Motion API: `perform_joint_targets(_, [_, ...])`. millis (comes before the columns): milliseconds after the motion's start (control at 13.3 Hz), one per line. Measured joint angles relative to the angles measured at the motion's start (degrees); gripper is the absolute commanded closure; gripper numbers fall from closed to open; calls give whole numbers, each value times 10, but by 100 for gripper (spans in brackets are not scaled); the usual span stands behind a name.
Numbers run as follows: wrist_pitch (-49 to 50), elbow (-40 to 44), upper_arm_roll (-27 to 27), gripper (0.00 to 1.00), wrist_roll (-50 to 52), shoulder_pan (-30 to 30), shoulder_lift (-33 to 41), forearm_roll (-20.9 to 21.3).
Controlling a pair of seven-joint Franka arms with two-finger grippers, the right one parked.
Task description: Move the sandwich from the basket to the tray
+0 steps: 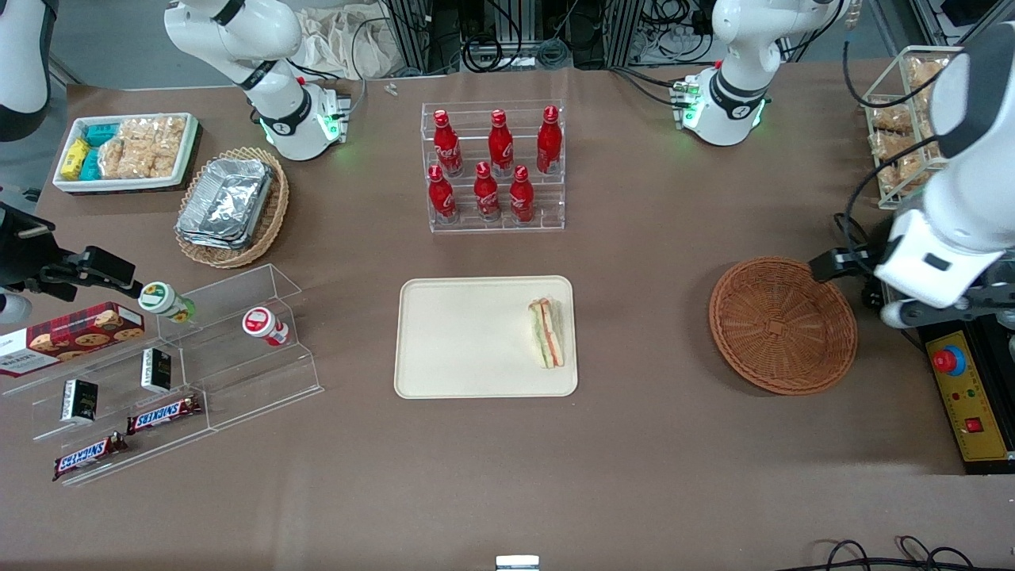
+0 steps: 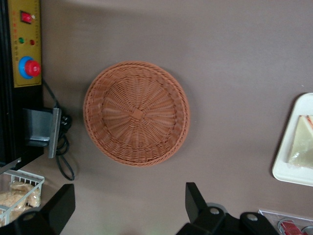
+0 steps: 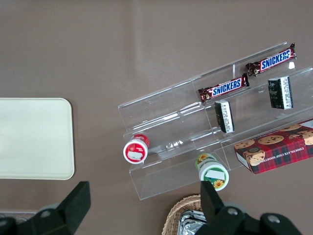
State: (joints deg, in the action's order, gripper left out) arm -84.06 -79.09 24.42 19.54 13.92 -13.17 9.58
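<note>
One sandwich (image 1: 547, 333) lies on the tray (image 1: 464, 337), at the edge nearest the basket (image 1: 783, 323), and the basket itself sits empty on the table (image 1: 650, 444). The gripper (image 2: 128, 208) hangs high above the table just beside the basket, toward the working arm's end, fingers (image 2: 194, 201) spread wide and holding nothing. To my eye the placing is done; the next move calls only for the arm to draw clear and park.
</note>
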Motion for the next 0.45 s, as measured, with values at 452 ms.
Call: perform_joint_targets(452, [10, 7, -2, 0, 0, 8, 6, -25])
